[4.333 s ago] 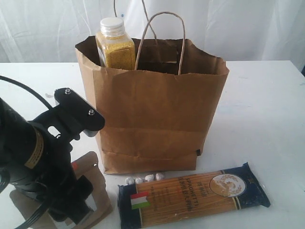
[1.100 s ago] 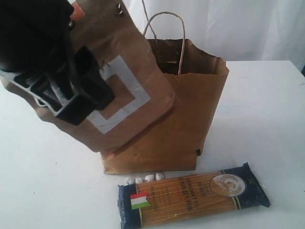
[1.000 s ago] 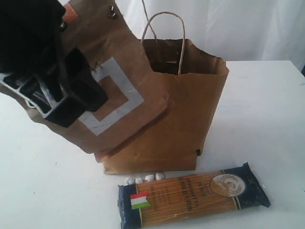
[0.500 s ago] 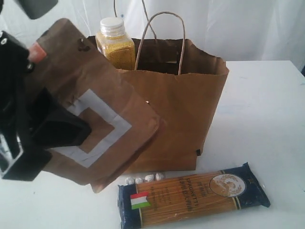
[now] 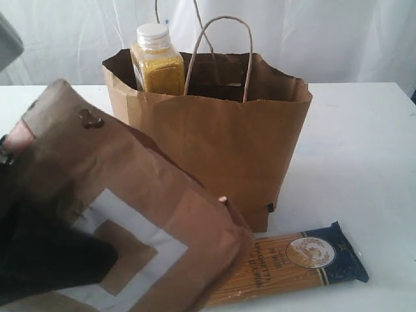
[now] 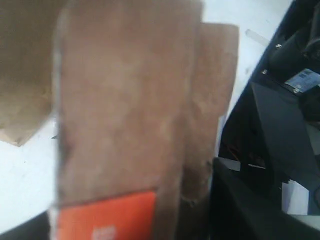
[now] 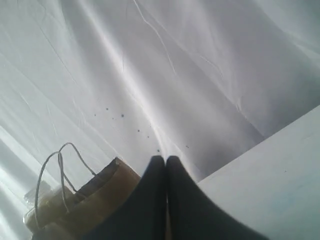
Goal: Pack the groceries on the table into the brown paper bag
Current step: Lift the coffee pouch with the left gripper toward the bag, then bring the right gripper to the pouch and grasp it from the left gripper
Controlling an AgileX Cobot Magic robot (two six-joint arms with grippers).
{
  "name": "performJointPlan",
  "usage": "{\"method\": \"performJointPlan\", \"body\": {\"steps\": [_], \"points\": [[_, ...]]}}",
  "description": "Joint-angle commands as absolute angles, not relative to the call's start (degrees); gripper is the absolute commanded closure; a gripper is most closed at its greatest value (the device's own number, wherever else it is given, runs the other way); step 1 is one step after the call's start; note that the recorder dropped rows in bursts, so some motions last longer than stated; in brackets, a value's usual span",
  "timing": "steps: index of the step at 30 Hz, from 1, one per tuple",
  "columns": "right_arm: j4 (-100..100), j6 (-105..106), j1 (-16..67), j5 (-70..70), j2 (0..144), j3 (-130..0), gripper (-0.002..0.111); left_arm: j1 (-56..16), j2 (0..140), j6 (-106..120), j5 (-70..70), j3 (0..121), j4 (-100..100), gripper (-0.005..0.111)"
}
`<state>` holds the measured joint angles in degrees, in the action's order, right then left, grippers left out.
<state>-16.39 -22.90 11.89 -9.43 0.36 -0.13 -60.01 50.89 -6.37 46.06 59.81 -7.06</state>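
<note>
Ok, our left gripper (image 5: pixel 62 260) clamps the kraft pouch (image 5: pixel 149 188), long axis tilted, low in front of the brown paper bag (image 5: pixel 214 143); bag mouth lies up-right of it; right gripper (image 7: pixel 166 172) closed, empty, so we judge left nearer

Blurred pouch (image 6: pixel 125 100) with orange strip (image 6: pixel 107 217) fills mid-frame, white table (image 6: pixel 25 185) behind, dark equipment (image 6: pixel 270 150) alongside.
</note>
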Motion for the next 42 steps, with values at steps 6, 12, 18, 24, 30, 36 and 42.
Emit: {"method": "performJointPlan", "body": {"steps": [6, 12, 18, 24, 30, 36, 42], "points": [[-10.27, -8.00, 20.00, 21.37, 2.73, -24.42, 0.108, -60.11, 51.87, 0.00, 48.60, 59.44, -11.45, 0.107], [-34.69, 26.80, 25.60, 47.50, 20.07, -40.12, 0.097, -60.11, 55.98, 4.95, 52.06, 59.44, -11.95, 0.107], [-41.50, 36.49, 25.60, 49.16, 32.92, -42.71, 0.036, -60.11, 58.71, 10.91, 49.88, 59.44, -15.75, 0.107], [-52.31, 49.88, 25.60, 50.53, 41.14, -42.84, 0.037, -60.11, 62.27, 18.45, 49.04, 59.44, -22.03, 0.107], [-58.31, 57.87, 25.60, 59.25, 47.15, -43.25, 0.037, -60.11, 65.60, 21.06, 49.93, 62.67, -22.74, 0.107], [-58.61, 62.25, 25.60, 60.11, 47.61, -43.38, 0.037, -60.11, 68.82, 21.47, 52.69, 66.34, -20.91, 0.107], [-58.59, 64.40, 25.60, 60.47, 47.61, -43.38, 0.037, -60.11, 70.09, 21.47, 53.39, 67.97, -20.51, 0.107]]}}
